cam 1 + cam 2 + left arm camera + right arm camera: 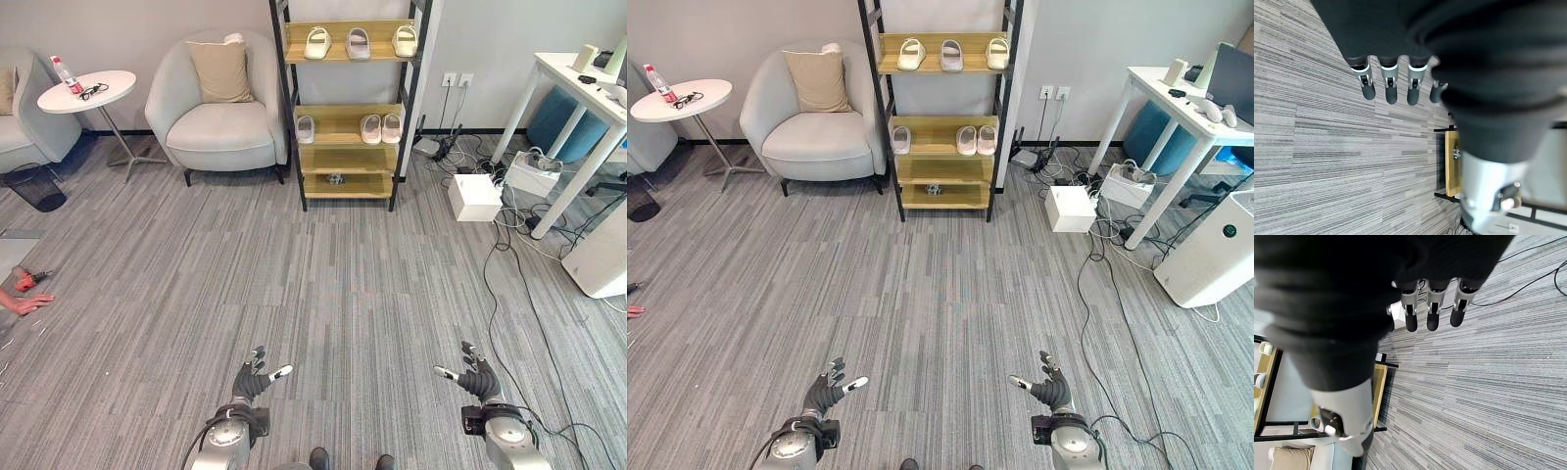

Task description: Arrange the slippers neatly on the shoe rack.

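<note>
A wooden shoe rack [349,152] with black posts stands against the far wall. Three pale slippers [358,42] lie in a row on its top shelf. On the middle shelf a single slipper [306,128] lies at the left and a pair [381,128] at the right. A small dark object [336,179] sits on the bottom shelf. My left hand [255,377] and right hand [476,374] hover high over the carpet at the near edge, far from the rack. Both are open, fingers straight [1391,88] [1433,316], and hold nothing.
A light armchair [220,108] with a cushion stands left of the rack, a round side table [88,93] beyond it. A white box [474,197], cables and a white desk [578,108] lie to the right. A person's hand [27,304] rests on the floor at the left.
</note>
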